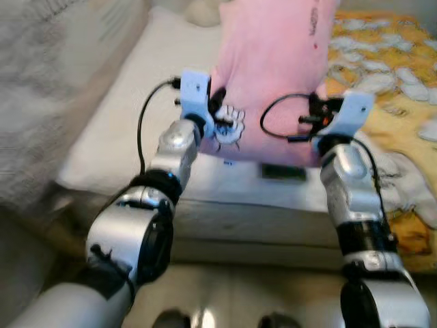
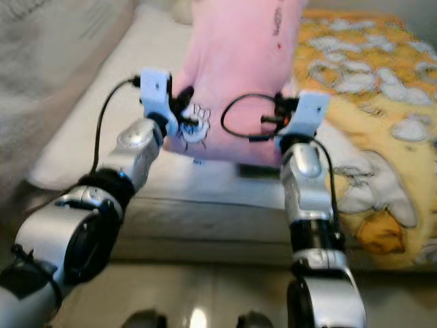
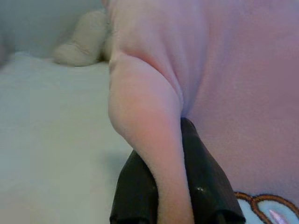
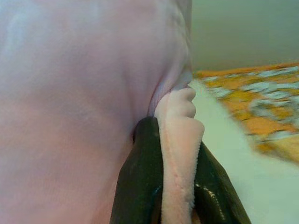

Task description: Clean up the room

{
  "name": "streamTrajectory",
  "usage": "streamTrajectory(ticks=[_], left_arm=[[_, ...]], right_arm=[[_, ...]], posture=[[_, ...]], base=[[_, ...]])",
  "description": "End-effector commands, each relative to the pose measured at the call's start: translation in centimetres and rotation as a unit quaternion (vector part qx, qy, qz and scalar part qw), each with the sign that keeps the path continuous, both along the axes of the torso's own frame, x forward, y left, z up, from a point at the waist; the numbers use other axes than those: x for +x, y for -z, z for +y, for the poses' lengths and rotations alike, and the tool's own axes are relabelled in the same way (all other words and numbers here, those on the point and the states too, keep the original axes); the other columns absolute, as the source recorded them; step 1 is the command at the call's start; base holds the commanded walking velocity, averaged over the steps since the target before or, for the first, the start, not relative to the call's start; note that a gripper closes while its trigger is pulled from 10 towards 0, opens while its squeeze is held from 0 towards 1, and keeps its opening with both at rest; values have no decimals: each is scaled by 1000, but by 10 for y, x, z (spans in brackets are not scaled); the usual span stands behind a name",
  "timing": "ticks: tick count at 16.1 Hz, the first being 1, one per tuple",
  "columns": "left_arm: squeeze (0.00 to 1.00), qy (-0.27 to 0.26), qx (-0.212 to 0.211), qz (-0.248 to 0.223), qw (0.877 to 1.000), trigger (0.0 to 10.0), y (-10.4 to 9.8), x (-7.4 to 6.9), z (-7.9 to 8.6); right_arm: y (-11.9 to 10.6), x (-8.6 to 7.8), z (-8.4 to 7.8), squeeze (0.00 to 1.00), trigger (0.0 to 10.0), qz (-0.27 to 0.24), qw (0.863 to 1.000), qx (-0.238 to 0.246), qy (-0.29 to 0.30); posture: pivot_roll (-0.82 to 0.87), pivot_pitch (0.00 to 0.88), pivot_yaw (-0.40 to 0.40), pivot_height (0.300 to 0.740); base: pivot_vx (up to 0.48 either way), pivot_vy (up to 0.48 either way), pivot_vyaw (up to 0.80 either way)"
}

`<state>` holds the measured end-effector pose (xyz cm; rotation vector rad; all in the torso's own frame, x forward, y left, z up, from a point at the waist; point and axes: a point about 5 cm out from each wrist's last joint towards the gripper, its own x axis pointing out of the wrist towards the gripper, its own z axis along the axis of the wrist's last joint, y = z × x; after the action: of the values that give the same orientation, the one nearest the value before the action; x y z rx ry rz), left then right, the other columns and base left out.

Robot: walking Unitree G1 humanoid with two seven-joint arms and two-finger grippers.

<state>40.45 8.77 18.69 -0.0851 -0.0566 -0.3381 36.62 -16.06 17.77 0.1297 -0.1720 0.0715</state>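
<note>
Pink pillow (image 1: 273, 75) held upright above the white mattress (image 1: 130, 130), between both arms. Left gripper (image 3: 170, 186) pinches a fold at its lower left edge; right gripper (image 4: 177, 186) clamps its lower right edge. Yellow patterned blanket (image 1: 396, 116) lies to the right.
</note>
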Motion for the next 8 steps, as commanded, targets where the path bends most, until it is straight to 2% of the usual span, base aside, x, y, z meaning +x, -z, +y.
streamTrajectory(ticks=[1, 6, 8], left_arm=[[0, -19, -8, -20, 1000, 10000, -11, 3, 5], [0, -16, -2, -18, 1000, 10000, -9, 2, 4], [0, -12, 5, -31, 999, 10000, -11, 1, 1]], right_arm=[[-9, 1, -9, 0, 10000, -23, 1000, -10, 15], [-4, 0, -7, 0, 10000, -19, 1000, -4, 12], [-3, 0, -9, 0, 10000, -17, 1000, -4, 13]], posture=[[18, 0, 1, 736], [16, 0, 0, 736], [13, 0, 3, 736]], base=[[0, 480, 0], [0, 480, 0], [0, 0, 0]])
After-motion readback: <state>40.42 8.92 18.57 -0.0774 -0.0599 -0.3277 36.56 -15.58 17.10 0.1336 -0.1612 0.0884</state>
